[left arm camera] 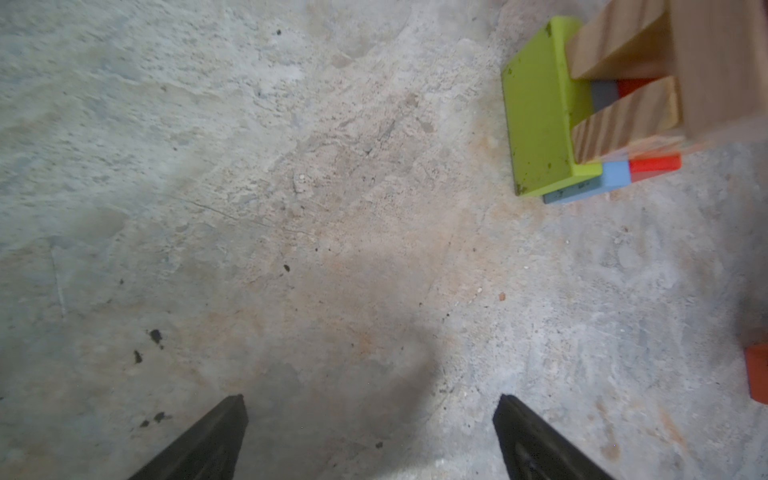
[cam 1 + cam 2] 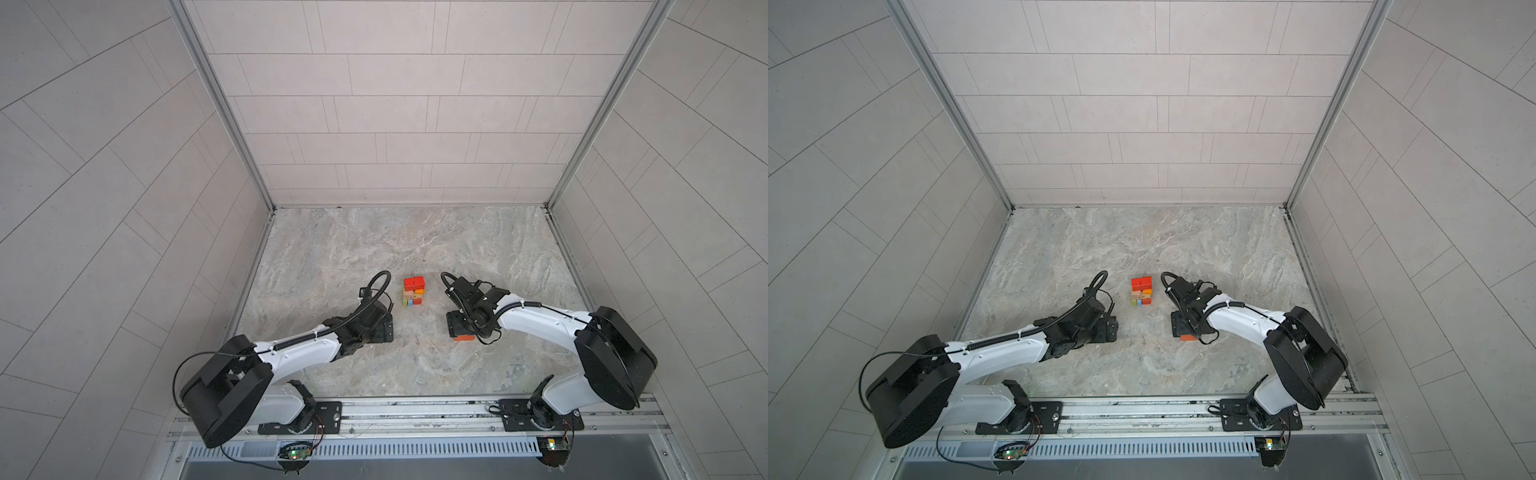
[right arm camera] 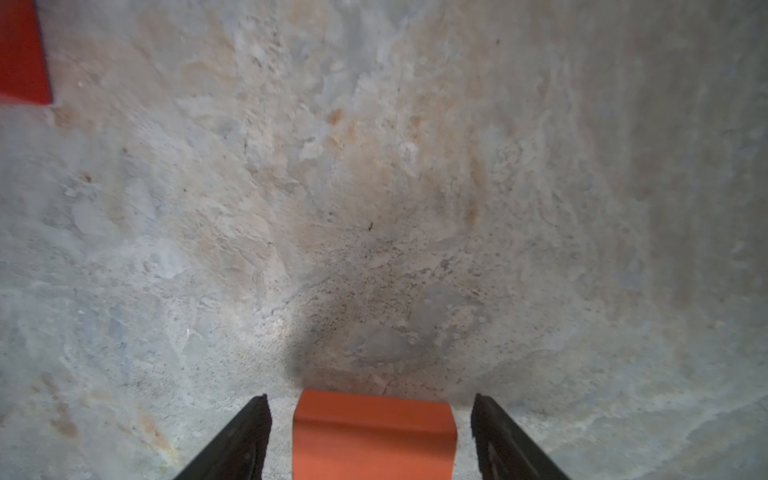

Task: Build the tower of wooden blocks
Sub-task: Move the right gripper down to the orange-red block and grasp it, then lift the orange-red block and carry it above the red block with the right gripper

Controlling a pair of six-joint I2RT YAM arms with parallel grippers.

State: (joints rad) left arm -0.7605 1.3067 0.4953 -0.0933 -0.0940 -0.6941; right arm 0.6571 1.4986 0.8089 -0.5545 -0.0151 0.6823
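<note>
Wood blocks rise in a small tower (image 2: 413, 291) at the middle of the marbled worktop (image 2: 353, 249), with the top red planks (image 2: 1140, 284) uppermost in both top views and a robot arm on either side. At left, the left gripper (image 1: 371, 401) hangs over bare stone, its jaws spread wide with nothing between them. Its wrist view catches the tower's foot close by, where a lime green plank (image 1: 540, 112), a light blue plank (image 1: 611, 174) and a red base plank (image 1: 656, 164) lie side by side under crossed tan planks (image 1: 623, 120). At right, apart from the tower and toward the near edge of the worktop, the right gripper (image 3: 370, 397) points down over a loose orange block (image 3: 374, 440) lying flat. The jaws stand astride it with a strip of stone showing on each side, so nothing is pinched yet. The step in hand looks to be picking up this block for the next layer. Done well, that probably means squeezing along the block's length with it centred between the jaws. It would then be lifted straight up, carried above the tower's top and set down crosswise to the planks beneath. Little stands in the way, since the stone between block and tower is bare. The likeliest hazard is a knock to the loosely stacked tower, with the left arm parked just beside it.
</note>
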